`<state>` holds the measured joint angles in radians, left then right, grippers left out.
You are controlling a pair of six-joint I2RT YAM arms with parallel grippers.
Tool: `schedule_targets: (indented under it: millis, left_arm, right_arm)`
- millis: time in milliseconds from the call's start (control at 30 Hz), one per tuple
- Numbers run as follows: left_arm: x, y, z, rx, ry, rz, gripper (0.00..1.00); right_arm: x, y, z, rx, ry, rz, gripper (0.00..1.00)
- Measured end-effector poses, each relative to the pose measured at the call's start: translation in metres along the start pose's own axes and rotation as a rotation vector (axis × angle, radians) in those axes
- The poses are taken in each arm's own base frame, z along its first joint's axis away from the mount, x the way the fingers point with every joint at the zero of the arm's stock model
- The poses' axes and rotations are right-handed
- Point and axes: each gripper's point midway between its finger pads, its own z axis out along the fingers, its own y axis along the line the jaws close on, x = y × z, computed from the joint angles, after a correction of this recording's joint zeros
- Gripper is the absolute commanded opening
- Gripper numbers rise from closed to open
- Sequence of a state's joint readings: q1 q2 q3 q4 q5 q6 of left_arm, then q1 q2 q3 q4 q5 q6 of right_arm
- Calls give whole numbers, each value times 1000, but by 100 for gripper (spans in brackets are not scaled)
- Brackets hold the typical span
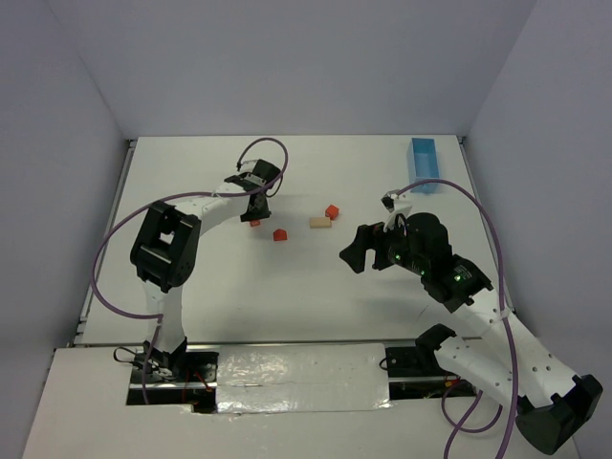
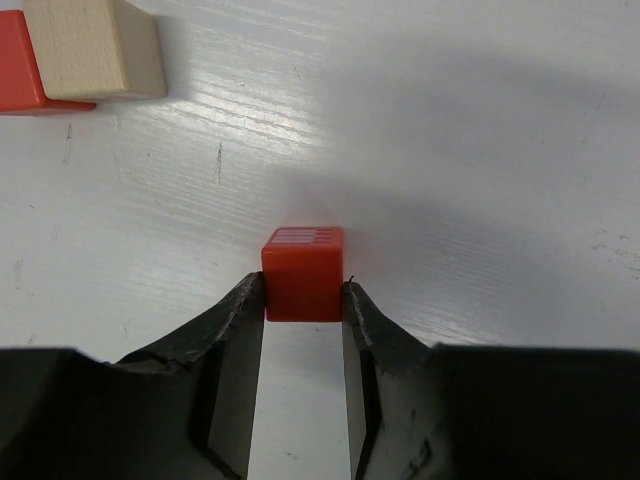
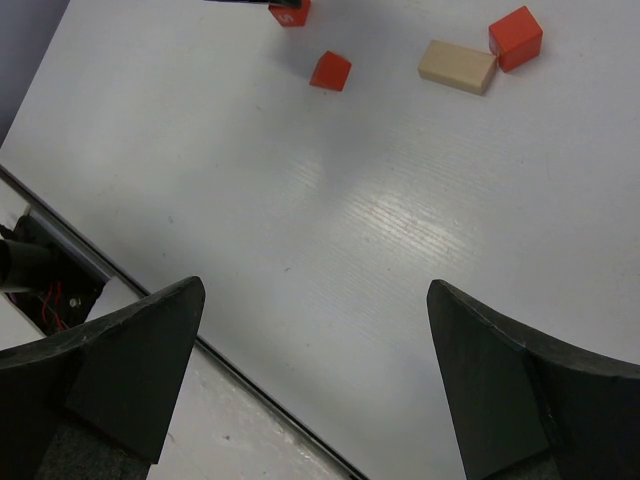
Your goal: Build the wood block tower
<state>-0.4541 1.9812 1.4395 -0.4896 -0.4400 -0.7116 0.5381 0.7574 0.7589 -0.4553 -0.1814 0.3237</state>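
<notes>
White tabletop (image 1: 287,296): glossy red-orange cube (image 2: 302,275) gripped by left hand (image 2: 303,300), pale tan bar (image 1: 319,222) at 3 o'clock from it; right hand (image 3: 315,295) wide open.

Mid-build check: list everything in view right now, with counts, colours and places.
gripped red cube: one, red-orange, on the table, left of table centre
loose red blocks: three, red-orange; one just right of the gripped cube, one beside each tan bar
tan bars: two, pale wood, one lying flat near table centre, one left of the gripped cube
tray: one, light blue, far right of the table
table: one, white
left gripper: one, black, fingertips against both sides of the gripped red cube
right gripper: one, black, wide open, hovers over bare table
</notes>
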Motion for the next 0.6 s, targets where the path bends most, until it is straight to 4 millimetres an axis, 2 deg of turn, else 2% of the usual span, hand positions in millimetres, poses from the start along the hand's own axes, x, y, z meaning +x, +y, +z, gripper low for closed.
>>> schedule_targets:
  millis: [100,300,400,500,600]
  left_arm:
    - [-1,1,0,1,1,-2,6]
    - [-9,10,-2,2,-2,-2,0]
    - [-28,27,-13,-6,-23,-18,0]
    - [-61,51,-24,-28,-66,-46,0]
    - [-92,76,-26,-43,-103,-71,0]
  right_arm:
    - [0,0,0,0,0,0,100]
    - [0,0,0,0,0,-1,100]
    - [0,0,0,-3,1,-3,100]
    - [0,1,0,-8,3,-3,100]
    - [1,2,0,-14,4,-4,100]
